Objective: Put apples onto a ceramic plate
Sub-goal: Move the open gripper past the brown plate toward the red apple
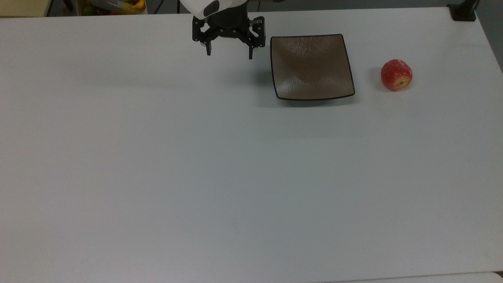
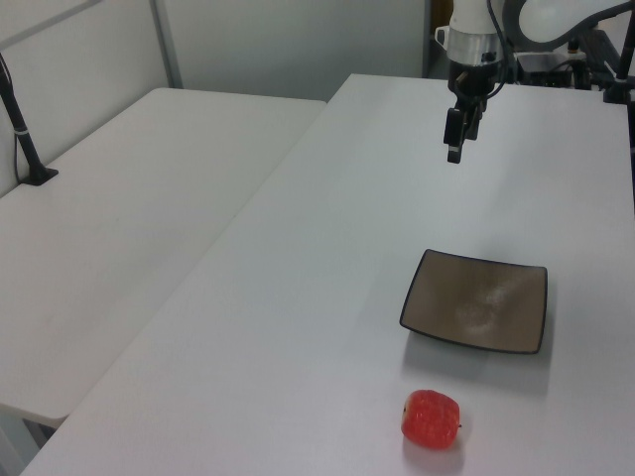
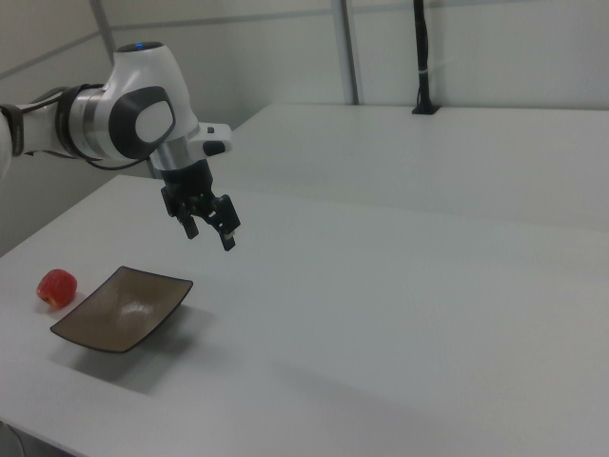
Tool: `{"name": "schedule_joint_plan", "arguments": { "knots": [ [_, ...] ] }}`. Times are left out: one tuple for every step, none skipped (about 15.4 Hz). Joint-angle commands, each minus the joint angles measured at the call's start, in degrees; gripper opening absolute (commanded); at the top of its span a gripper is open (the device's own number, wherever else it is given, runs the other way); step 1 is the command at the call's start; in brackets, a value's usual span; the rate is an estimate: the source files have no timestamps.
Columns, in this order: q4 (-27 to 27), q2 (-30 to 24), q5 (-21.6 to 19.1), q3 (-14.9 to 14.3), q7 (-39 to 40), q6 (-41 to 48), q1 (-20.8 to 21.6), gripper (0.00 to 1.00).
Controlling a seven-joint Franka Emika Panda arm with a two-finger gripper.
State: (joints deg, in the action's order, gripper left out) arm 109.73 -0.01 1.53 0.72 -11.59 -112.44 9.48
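My black two-finger gripper (image 1: 229, 52): top centre of top view, fingers spread, empty. Small red round apple (image 1: 396, 74): right of square brown-grey ceramic plate (image 1: 312, 67), apart. Advice: cross over plate, descend centred, pinch apple's widest girth.

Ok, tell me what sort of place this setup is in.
Probably a robotics lab or test room. A Franka arm with its gripper open hangs over a plain white table holding just a square ceramic plate and an apple, with a black camera post clamped to a neighbouring table.
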Motion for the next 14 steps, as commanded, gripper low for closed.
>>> {"name": "schedule_joint_plan", "arguments": {
  "knots": [
    [1.0, -0.4, -1.3, -0.3, 1.5, -1.3, 0.7, 1.0],
    [1.1, -0.4, -1.3, -0.2, 1.5, -1.2, 0.8, 1.0],
    [1.1, -0.4, -1.3, -0.2, 1.5, -1.2, 0.8, 1.0],
    [1.1, -0.5, -1.3, -0.1, 1.5, -1.2, 0.8, 1.0],
    [1.1, -0.5, -1.3, -0.1, 1.5, -1.2, 0.8, 1.0],
    [1.1, -0.5, -1.3, 0.0, 1.5, -1.2, 0.8, 1.0],
    [1.1, -0.5, -1.4, 0.2, 1.5, -1.3, 0.8, 1.0],
    [1.4, -0.4, -1.4, 0.3, 1.5, -1.4, 0.9, 1.0],
    [1.4, -0.3, -1.4, 0.4, 1.5, -1.5, 1.0, 1.0],
    [1.0, 0.4, -1.4, 1.2, 1.3, -1.7, 1.6, 1.0],
    [0.5, 1.4, -1.4, 2.3, 0.7, -1.7, 1.5, 1.0],
    [-0.5, 1.9, -1.4, 3.2, 0.7, -1.7, 1.5, 1.0],
    [-0.8, 2.5, -1.8, 4.1, 0.3, -1.7, 1.6, 1.0],
    [-1.0, 2.6, -2.7, 4.8, -0.6, -1.7, 1.8, 1.0]
  ]
}}
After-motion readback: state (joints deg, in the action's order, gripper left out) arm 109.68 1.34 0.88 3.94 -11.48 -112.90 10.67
